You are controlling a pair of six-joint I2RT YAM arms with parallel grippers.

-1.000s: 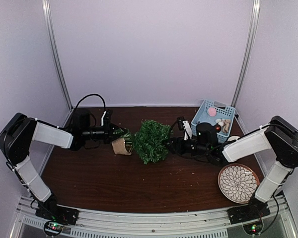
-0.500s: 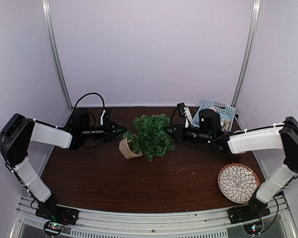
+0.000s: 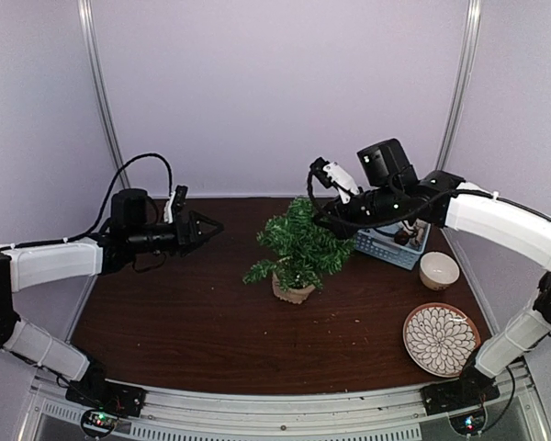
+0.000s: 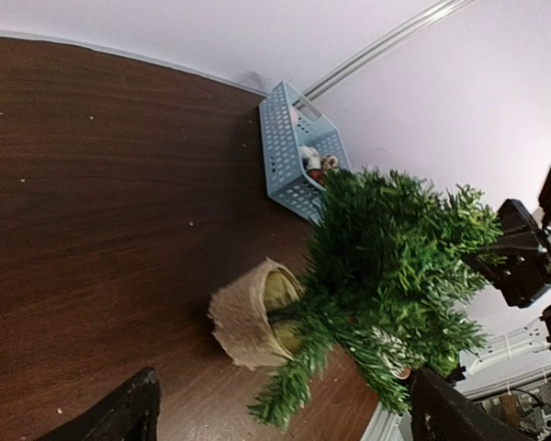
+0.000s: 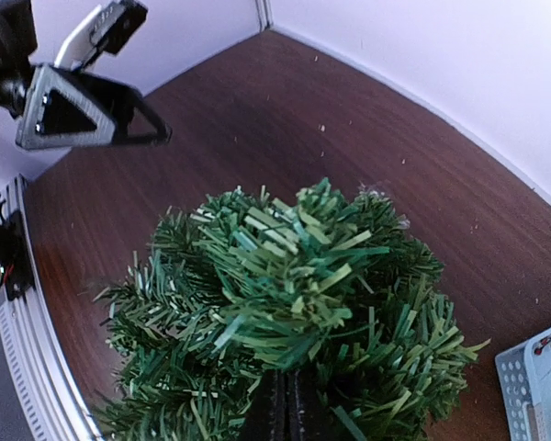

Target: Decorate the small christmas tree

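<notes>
The small christmas tree [image 3: 298, 246] stood nearly upright at the middle of the dark wooden table [image 3: 184, 322]. Its burlap pot [image 3: 292, 292] was down on the wood, as far as the overhead view showed. Your right gripper [image 3: 323, 219] was at the tree's crown, its fingers [image 5: 274, 412] pressed together, buried in the top needles and clamped on the tip. That arm reached in from the right and was raised high. Its forearm ran leftward above the light blue basket [image 3: 392, 248], and the wrist dipped towards the tree. Your left gripper [image 3: 208, 226] hung well apart from the tree on its left, jaws spread wide and pointing rightward at the branches. The left arm stretched low and long from the near left corner. A small bowl [image 3: 438, 270] sat just right of the basket. A patterned plate [image 3: 440, 339] lay nearer the right arm's base.
</notes>
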